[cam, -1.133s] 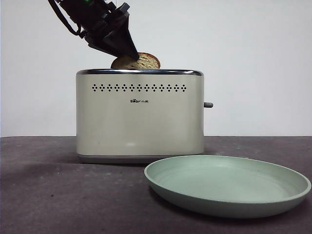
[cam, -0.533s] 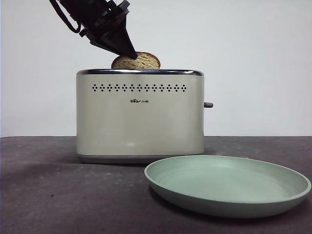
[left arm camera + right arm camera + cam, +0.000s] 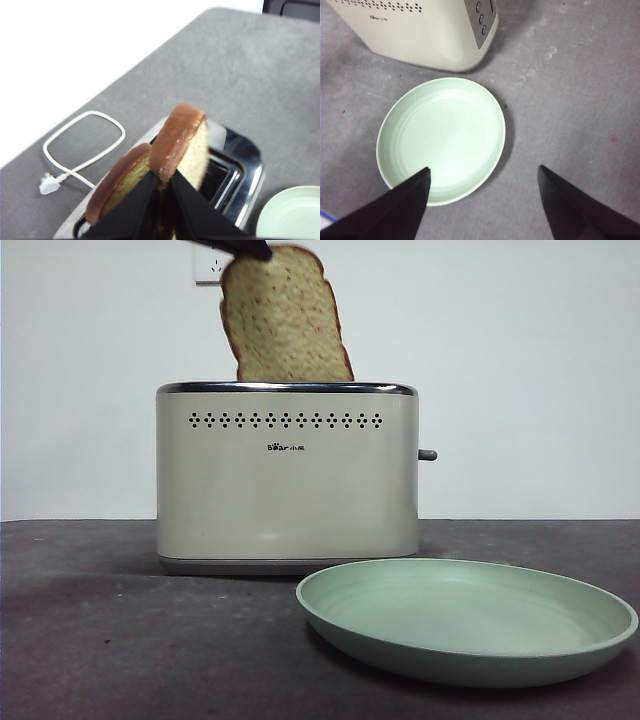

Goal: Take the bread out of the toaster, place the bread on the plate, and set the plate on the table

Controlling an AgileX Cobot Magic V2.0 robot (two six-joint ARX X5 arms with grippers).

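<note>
1. Gripping the bread (image 3: 285,318) by its domed crust edge, the left gripper (image 3: 164,186) has its fingers (image 3: 131,210) pinched narrow on the slice; in the front view only a black tip (image 3: 240,248) of it shows at the top edge.
2. Bread: lifted nearly clear of the toaster (image 3: 287,475), tilted, with its lower edge at the level of the chrome top rim. The left wrist view shows the slice (image 3: 181,142) above a slot, crust towards the camera.
3. 2nd slice (image 3: 120,180): seated in the neighbouring slot, its brown domed top and some crumb showing, just beside the held slice.
4. Toaster: upright on the bench (image 3: 100,640), logo and row of black dots facing the front camera, grey lever (image 3: 428,455) on its side.
5. Plate (image 3: 470,625): pale mint green, flat on the bench just in front of the toaster and offset towards the lever side; nothing lies on it.
6. Right gripper (image 3: 482,177): hangs above the plate (image 3: 442,137) and bench, touching neither, fingers (image 3: 402,200) spread wide with nothing between them.
7. White cable (image 3: 82,150) with plug: lies in a loop on the bench beside the toaster, seen only in the left wrist view.
</note>
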